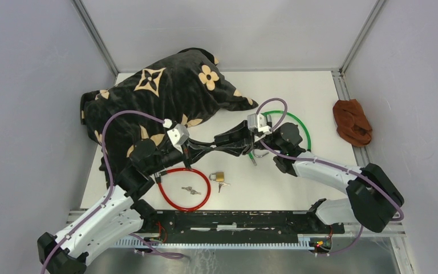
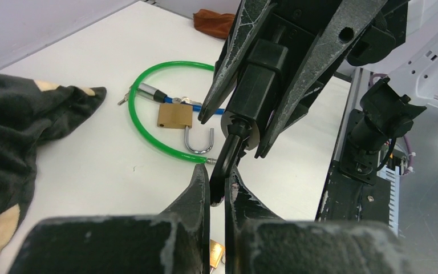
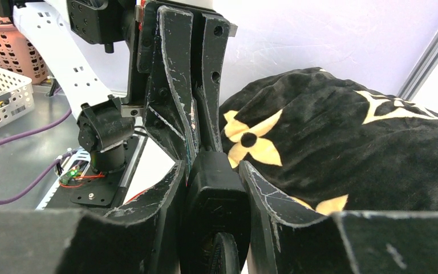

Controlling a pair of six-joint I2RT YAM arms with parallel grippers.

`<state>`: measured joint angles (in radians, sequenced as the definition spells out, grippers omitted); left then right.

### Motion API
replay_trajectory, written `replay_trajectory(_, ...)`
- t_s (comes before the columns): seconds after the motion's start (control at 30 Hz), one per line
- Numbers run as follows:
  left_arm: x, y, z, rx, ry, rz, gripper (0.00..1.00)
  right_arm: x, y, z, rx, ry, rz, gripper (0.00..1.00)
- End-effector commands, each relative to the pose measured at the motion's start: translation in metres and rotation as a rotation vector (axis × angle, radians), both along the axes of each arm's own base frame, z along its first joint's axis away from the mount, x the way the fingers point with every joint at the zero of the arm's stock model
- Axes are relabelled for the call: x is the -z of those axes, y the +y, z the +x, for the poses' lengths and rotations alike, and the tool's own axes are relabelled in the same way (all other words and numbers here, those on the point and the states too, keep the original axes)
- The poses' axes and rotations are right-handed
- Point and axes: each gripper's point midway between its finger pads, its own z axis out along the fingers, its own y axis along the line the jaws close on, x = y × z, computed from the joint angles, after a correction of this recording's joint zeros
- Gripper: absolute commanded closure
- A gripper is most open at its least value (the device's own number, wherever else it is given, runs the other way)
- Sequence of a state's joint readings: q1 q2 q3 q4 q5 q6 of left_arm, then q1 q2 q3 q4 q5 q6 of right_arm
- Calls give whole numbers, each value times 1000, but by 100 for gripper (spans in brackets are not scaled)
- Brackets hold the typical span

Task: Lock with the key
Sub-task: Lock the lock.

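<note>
**A:** Looking at the middle of the top view, where do the two arms meet?

**B:** Just above the centre of the table [image 1: 319, 91], tip to tip. The right gripper [image 3: 213, 171] is clamped on the black lock body [image 2: 259, 80], one finger on each flank. The block fills the gap between them.

**A:** And the left gripper [image 2: 217, 174]?

**B:** Its fingers are pressed almost together, pinching the dark head of the key [image 2: 223, 165]. The key runs up from them into the round end of the lock body. How deep it sits I cannot tell.

**A:** So lock and key are both off the table?

**B:** Yes, held in the air between the grippers, at centre right of the left wrist view.

**A:** What lies beneath them?

**B:** A green cable [image 2: 140, 123] curls on the table in the upper middle of that view. An open brass padlock [image 2: 175, 116] lies inside its loop, shackle swung out.

**A:** Anything nearer the arm bases?

**B:** In the lower middle of the top view there is a red cable [image 1: 205, 197] in a ring. Loose keys [image 1: 191, 190] lie inside it, and a second brass padlock [image 1: 217, 176] sits just to its right.

**A:** And further back?

**B:** A black cushion [image 1: 165, 91] with tan flowers fills the upper left. A brown cloth [image 1: 352, 121] lies at the right edge, well apart from everything else.
</note>
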<state>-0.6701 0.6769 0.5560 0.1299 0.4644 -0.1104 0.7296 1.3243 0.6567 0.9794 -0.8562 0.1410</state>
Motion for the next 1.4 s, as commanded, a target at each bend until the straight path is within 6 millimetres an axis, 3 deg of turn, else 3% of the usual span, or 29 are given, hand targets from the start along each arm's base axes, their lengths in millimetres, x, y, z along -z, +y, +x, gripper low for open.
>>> replay_trajectory(0.0, -131, -7, -43, 193, -249, -290, 98, 72, 22, -6, -21, 159, -142, 100)
replay_trajectory(0.2, -139, -6, -53, 244, -180, -299, 98, 52, 30, -9, -48, 151, -77, 100)
replay_trajectory(0.57, -143, -15, -65, 322, -220, -286, 98, 70, 45, -6, -52, 197, -98, 100)
replay_trajectory(0.93, -153, -32, -70, 381, -239, -272, 98, 74, 52, 0, -51, 216, -82, 100)
replay_trajectory(1.17, -144, -47, -76, 428, -250, -245, 98, 74, 54, 2, -45, 209, -82, 100)
replay_trajectory(1.37, -150, -47, -73, 383, -296, -282, 98, 75, 54, 3, -38, 204, -92, 100)
